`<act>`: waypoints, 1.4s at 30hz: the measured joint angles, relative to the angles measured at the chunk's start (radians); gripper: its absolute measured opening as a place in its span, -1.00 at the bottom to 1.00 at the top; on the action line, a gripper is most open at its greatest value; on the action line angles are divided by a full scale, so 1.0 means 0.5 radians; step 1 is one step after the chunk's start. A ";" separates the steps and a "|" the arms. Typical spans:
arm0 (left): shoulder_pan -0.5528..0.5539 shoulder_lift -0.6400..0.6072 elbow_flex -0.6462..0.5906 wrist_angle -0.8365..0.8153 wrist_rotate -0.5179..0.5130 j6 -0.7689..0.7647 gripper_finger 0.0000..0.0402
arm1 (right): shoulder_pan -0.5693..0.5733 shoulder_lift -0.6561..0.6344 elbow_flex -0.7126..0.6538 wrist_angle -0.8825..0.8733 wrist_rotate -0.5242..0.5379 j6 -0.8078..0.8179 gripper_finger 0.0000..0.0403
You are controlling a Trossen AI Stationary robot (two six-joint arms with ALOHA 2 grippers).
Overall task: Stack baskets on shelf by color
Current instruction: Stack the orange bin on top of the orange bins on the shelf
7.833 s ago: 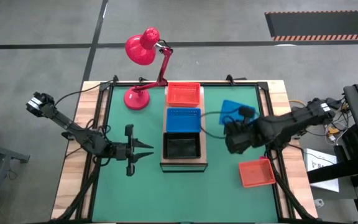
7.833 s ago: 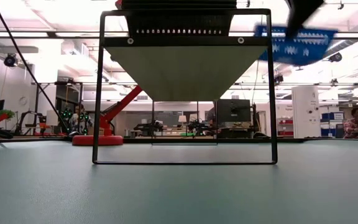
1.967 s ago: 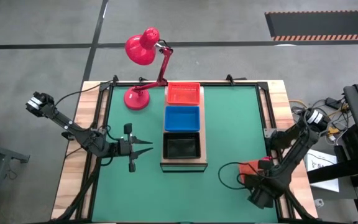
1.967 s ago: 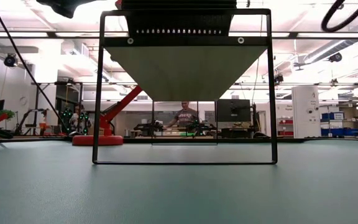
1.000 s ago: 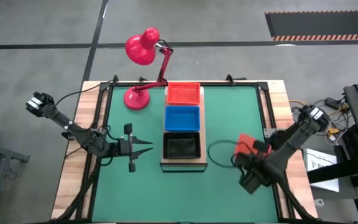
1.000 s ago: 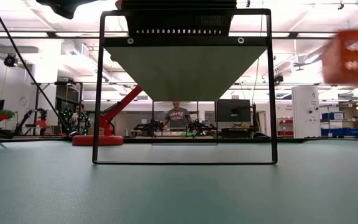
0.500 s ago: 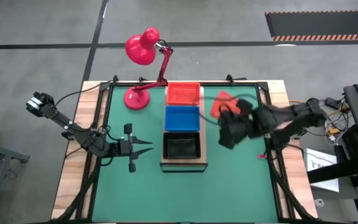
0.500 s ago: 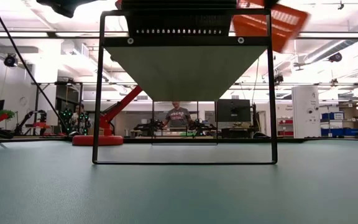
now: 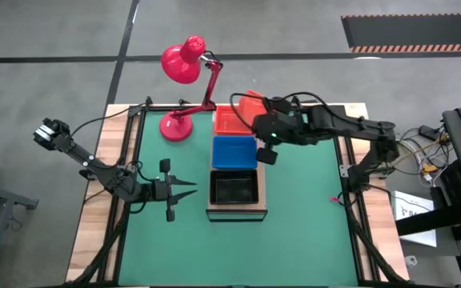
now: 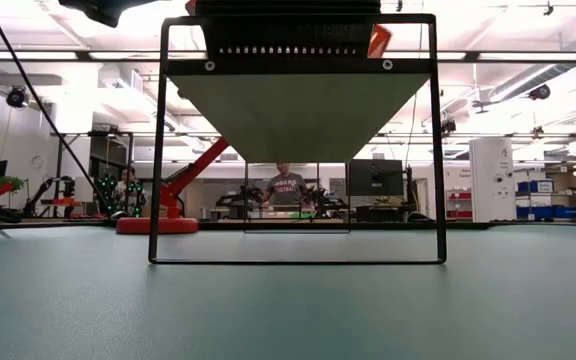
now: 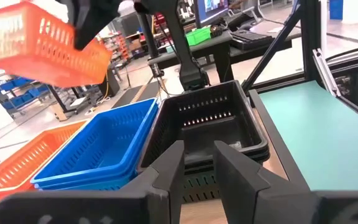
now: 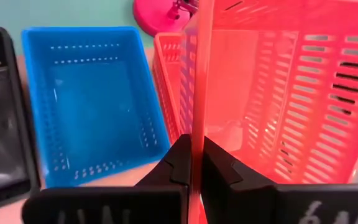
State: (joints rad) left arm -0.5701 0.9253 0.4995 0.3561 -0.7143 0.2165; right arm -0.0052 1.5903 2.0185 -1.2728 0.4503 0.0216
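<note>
Red-orange mesh wall sits pinched between my right gripper's (image 12: 193,163) closed fingers: I hold a red-orange basket (image 12: 278,81) tilted in the air above the red-orange basket (image 9: 232,122) resting at the shelf's (image 9: 237,211) far end. Beside it lie the blue basket (image 9: 235,152), then the black basket (image 9: 234,189). My left gripper (image 9: 184,191) hovers partly open, holding nothing, near the black basket.
</note>
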 joint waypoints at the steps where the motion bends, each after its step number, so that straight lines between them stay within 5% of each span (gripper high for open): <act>1: 0.000 0.000 0.000 0.000 0.000 0.000 -0.65 | -0.019 0.034 0.024 0.005 -0.023 -0.039 -0.96; 15: 0.001 -0.002 0.000 0.000 -0.001 0.020 -0.65 | -0.227 0.465 0.355 0.073 -0.222 -0.356 -0.96; 26: 0.001 -0.009 0.000 0.000 -0.001 0.064 -0.65 | -0.294 0.489 0.358 0.044 -0.333 -0.390 -0.95; 42: 0.001 -0.009 0.000 0.002 -0.001 0.068 -0.65 | -0.318 0.570 0.354 0.105 -0.325 -0.364 -0.56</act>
State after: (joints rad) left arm -0.5697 0.9207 0.4995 0.3569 -0.7147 0.2504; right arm -0.1642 1.8751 2.1956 -1.2205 0.2878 -0.1602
